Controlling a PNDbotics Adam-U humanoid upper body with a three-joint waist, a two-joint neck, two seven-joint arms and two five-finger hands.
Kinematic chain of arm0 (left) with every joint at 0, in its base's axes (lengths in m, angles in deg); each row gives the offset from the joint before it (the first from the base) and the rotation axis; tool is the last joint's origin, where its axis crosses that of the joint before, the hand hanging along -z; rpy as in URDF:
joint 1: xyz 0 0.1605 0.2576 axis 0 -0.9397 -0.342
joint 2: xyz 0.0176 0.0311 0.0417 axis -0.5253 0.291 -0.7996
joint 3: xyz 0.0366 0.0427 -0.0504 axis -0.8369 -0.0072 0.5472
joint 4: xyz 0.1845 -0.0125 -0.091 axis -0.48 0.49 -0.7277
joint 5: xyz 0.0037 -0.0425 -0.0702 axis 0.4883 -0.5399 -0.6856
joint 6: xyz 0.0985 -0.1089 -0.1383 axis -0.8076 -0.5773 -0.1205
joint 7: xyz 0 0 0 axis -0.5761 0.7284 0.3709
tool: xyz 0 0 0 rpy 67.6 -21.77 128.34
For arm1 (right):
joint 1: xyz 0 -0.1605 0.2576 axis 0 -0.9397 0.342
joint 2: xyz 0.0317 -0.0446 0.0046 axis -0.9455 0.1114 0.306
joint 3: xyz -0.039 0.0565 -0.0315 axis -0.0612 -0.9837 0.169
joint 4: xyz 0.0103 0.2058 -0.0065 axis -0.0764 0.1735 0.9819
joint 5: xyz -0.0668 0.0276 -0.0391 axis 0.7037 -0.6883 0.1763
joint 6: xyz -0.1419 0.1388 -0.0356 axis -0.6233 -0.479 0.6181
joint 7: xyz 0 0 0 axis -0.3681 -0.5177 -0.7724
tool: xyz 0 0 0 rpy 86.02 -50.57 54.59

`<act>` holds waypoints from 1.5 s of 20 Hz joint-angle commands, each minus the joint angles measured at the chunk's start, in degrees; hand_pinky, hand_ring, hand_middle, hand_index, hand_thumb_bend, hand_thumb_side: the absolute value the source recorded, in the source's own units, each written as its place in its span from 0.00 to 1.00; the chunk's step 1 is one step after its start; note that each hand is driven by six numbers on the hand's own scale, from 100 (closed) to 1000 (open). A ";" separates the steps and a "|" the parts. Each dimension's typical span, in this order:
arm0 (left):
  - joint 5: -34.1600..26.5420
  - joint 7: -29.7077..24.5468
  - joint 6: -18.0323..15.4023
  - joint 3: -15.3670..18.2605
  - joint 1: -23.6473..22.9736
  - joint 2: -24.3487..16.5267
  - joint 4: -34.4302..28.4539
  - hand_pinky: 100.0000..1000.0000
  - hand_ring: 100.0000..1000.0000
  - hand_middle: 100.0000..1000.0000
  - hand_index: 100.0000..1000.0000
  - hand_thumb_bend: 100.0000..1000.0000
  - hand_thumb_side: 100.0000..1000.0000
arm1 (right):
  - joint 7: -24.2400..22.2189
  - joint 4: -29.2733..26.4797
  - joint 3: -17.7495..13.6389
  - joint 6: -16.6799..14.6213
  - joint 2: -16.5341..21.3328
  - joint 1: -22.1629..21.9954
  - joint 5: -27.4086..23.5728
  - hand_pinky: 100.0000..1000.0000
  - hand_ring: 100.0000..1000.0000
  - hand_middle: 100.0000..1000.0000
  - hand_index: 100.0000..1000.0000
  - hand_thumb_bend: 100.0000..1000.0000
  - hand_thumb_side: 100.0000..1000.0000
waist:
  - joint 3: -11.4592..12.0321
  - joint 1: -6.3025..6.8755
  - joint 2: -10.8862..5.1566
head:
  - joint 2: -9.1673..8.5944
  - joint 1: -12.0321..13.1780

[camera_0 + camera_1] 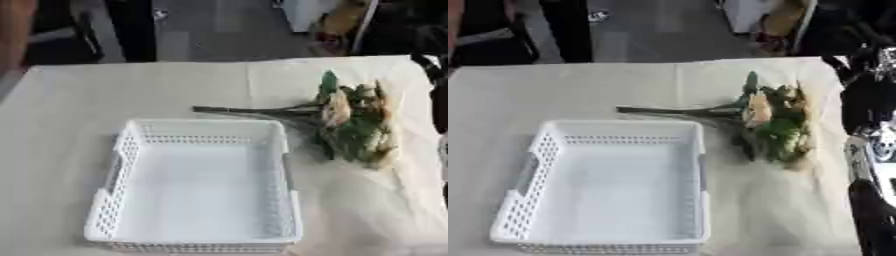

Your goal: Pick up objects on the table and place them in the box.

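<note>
Sits on a cream tablecloth (70, 125): a white perforated box (199, 190), open-topped, nothing inside it, its near wall close to the cloth's near edge. Left of the box, a wide bare strip of cloth; beyond its far wall, another open stretch running up to the cloth's far edge. Right of the box, a narrower band of wrinkled cloth reaching toward the right edge.

Lies just right of the box's far right corner: a bunch of artificial flowers (354, 122), cream blooms and green leaves, flat on the cloth. Dark stems (249, 110) point left, running just beyond the box's far wall without touching it. Blooms spread toward the cloth's right edge.

Right of the box and of the flowers, at the picture's right edge in the right eye view: the right arm (868, 105), black with silver joints, seen in part, apart from the flowers. Cannot tell the pose of the right hand's fingers from what shows. Left hand not seen in either view.

Beyond the cloth's far edge from the box: grey floor (201, 30) and dark furniture legs (131, 30).
</note>
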 commanded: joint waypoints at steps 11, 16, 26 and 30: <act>-0.15 -0.26 -0.02 -0.03 0.45 -1.57 -0.82 0.52 0.64 0.62 0.81 0.00 0.74 | -0.38 -1.01 -0.09 0.02 0.65 0.97 0.32 0.81 0.91 0.86 0.93 0.00 1.00 | -0.12 0.16 -0.40 | -0.04 -0.28; -0.13 -0.28 0.01 -0.02 0.47 -1.54 -0.82 0.52 0.64 0.62 0.81 0.00 0.74 | -0.82 -1.02 0.08 0.12 0.74 0.97 0.80 0.81 0.91 0.86 0.92 0.00 1.00 | 0.06 0.14 -0.41 | -0.04 -0.34; -0.47 -0.92 0.49 -0.78 0.56 -1.58 -0.82 0.52 0.64 0.62 0.81 0.00 0.74 | -12.69 1.98 3.66 3.09 14.23 8.99 18.58 0.94 0.98 0.93 0.95 0.00 0.79 | 2.91 -0.14 -0.75 | -0.04 1.47; -0.65 -1.26 0.52 -0.93 0.56 -1.67 -0.82 0.52 0.64 0.62 0.81 0.00 0.74 | -22.34 7.98 6.83 3.45 21.27 16.51 30.93 1.00 1.00 0.95 0.96 0.00 0.67 | 3.33 -0.32 -1.00 | -0.04 1.27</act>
